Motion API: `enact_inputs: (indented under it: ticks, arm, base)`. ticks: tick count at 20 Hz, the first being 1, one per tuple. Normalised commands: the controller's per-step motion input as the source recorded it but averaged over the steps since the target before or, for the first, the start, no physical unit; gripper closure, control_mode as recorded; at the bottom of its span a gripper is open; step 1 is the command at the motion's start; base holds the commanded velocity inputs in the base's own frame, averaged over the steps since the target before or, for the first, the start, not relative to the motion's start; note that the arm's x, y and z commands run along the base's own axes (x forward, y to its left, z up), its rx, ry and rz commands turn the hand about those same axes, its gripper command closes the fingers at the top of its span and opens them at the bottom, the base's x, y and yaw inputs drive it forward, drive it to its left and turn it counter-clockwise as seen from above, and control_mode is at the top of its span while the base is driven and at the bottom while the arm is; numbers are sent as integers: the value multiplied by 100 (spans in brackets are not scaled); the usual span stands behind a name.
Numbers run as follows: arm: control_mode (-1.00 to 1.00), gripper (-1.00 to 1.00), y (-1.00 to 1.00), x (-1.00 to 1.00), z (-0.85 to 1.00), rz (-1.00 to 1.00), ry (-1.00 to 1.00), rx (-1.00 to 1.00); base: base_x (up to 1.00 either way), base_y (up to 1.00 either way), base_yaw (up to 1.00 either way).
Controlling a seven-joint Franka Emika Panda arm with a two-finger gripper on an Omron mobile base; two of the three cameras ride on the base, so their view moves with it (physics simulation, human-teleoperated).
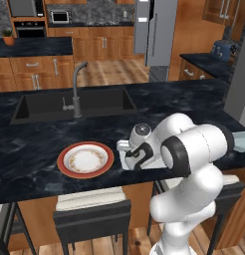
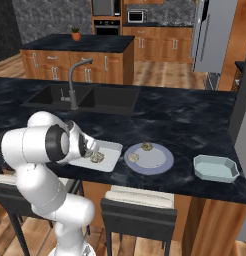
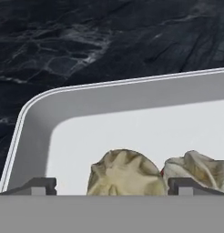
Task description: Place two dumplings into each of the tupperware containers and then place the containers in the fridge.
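Black marbled stone covers the long kitchen counter (image 2: 185,125), and the large white square tray (image 2: 111,150) near its front edge serves as the landmark. On the tray floor lie two small lumpy beige-tan dumplings, the nearer dumpling (image 3: 125,173) lying between the dark finger tips and the second dumpling (image 3: 198,168) just beside it. Beside the tray sits a shallow round pale blue-grey plate (image 2: 160,160) that already holds two more dumplings (image 2: 146,146); farther along on the same side rests an angular pale blue-grey tupperware container (image 2: 216,168), which looks empty. On the tray's other side stands a red-rimmed round plate (image 1: 85,160). Far behind the counter rises the tall grey steel fridge (image 2: 215,35). A dumpling is probably light, soft and easily crushed, with a pleated top that may slip, so a gentle pinch across its plump middle seems wise. The two-finger gripper (image 3: 111,186) hovers low over the tray, its fingers spread wide to either side of the nearer dumpling, holding nothing and apparently not yet touching it.
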Motion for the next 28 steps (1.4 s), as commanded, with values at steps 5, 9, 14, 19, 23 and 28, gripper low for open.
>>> enact_inputs:
  ticks: [5, 9, 14, 19, 23, 28]
  arm:
    - [-100, -100, -25, -25, 43, 5, 1, 3]
    - [-100, -100, -3, -49, 67, 27, 0, 0]
    - [-100, -100, -1, -27, 98, 23, 0, 1]
    - [-100, -100, 0, -38, 97, 12, 5, 0]
    - [-100, -100, 0, -65, 63, 24, 19, -18]
    - [-100, -100, 0, -60, 21, 37, 16, -32]
  base:
    - [0, 0, 0]
    - [0, 0, 0]
    - [0, 0, 0]
    - [0, 0, 0]
    - [0, 0, 0]
    - [0, 0, 0]
